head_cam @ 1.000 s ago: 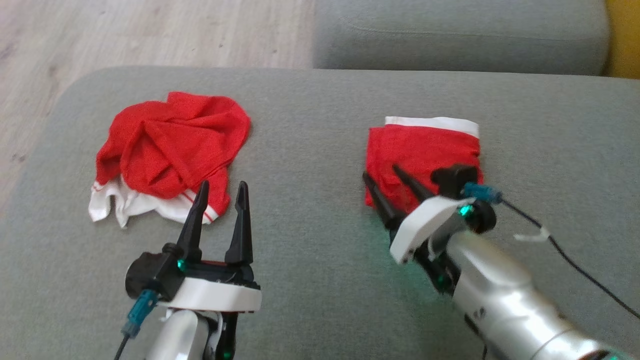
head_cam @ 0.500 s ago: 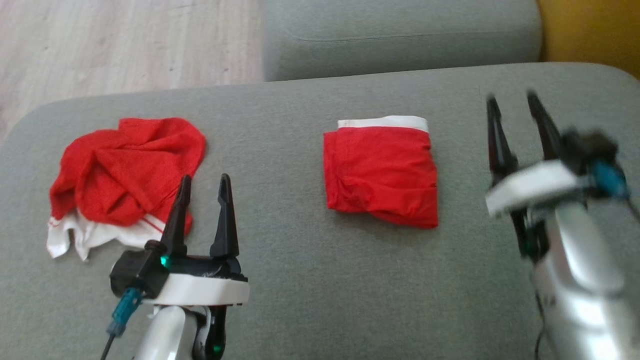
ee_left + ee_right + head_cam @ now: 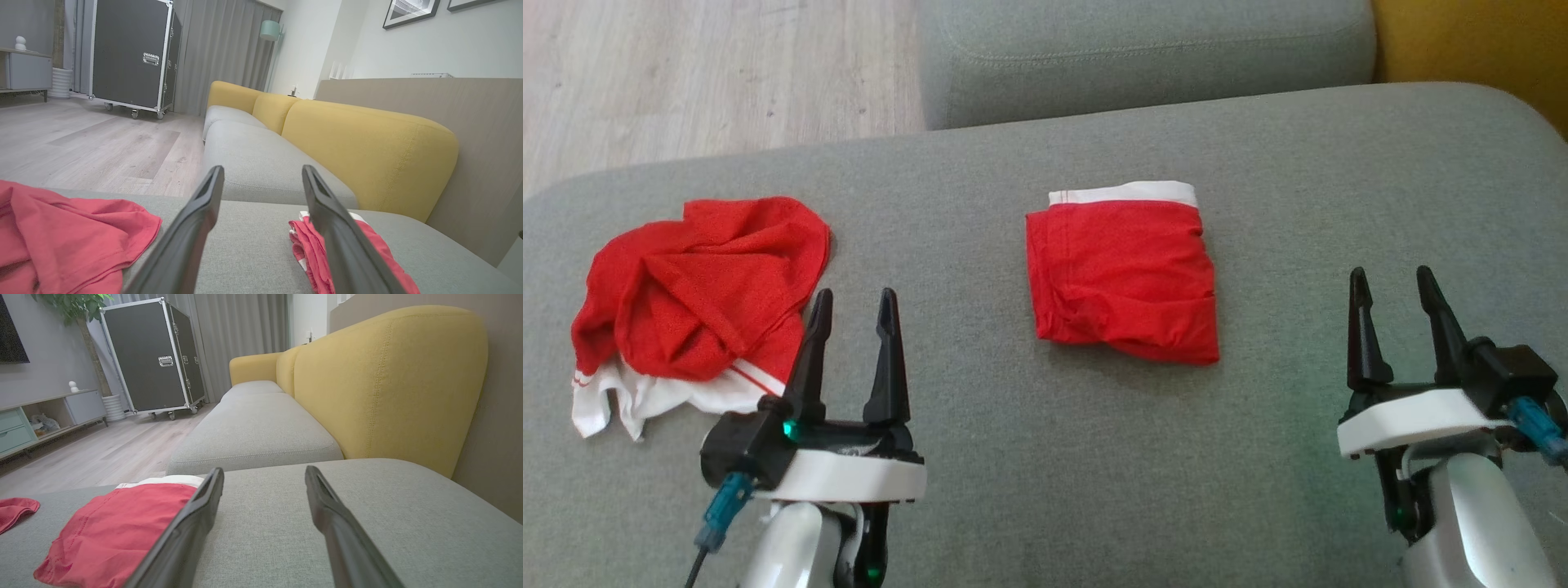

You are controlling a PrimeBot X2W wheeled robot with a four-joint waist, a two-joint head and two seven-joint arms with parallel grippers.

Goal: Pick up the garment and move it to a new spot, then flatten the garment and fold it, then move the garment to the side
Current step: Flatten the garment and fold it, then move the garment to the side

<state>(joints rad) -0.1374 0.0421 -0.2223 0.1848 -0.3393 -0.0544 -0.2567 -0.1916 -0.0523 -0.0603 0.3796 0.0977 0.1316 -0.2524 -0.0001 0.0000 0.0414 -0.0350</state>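
**One garment folded, one in a heap, both grippers empty**

At the far left of the grey seat cushion [image 3: 1045, 482] the crumpled red garment [image 3: 698, 286] is seen bunched in a heap, with its white band spilled out at the near edge. Just beside its right edge the left gripper [image 3: 854, 296] is held with fingers parted and nothing between them; whether the cloth is touched cannot be told. Near the middle of the cushion the folded red garment [image 3: 1123, 273] is laid as a tidy rectangle, with its white waistband [image 3: 1123, 194] along the far edge. Well apart to the right, the right gripper [image 3: 1390, 276] is likewise spread and empty, over bare cushion.

The fold on the middle piece is judged nearly finished, and the step in hand is taken to be more work on that piece – not yet the pick-up of the heap. For that later pick-up, the left fingers would need to be lowered onto a raised ridge of the crumpled cloth and closed through enough layers for the whole piece to be lifted. A shallow pinch on thin fabric is likely to slip. Should the folded piece first be shifted aside, it would have to be moved without the fold being opened
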